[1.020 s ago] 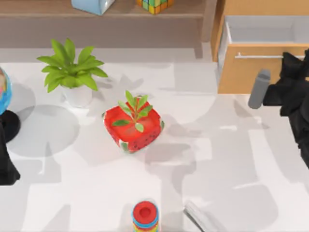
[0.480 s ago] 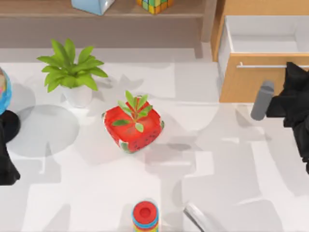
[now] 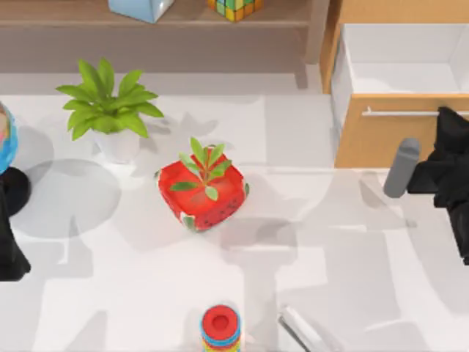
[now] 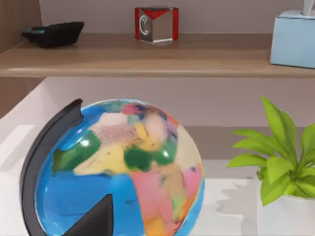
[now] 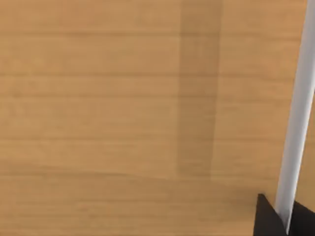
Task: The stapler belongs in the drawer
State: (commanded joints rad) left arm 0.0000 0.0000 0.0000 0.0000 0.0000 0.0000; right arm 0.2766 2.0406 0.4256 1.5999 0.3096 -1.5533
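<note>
Change since earlier frame: drawer [image 3: 399, 95] front has slid further out toward the tabletop [image 3: 132, 279]; right gripper [image 3: 448, 121] has drawn back with it.
Drawer: open, white interior exposed, nothing visible inside.
Right gripper: at the silver bar handle [image 5: 297, 113]; right wrist view shows the bar running between the dark fingers [image 5: 269, 216], judged closed on it.
Left arm: parked at the left edge beside the globe [image 4: 118, 167]; finger state cannot be told.
Stapler [image 3: 304, 330]: on the tabletop, well apart from the right fingers, untouched.
Progress: opening stage; pick and placement remain.
</note>
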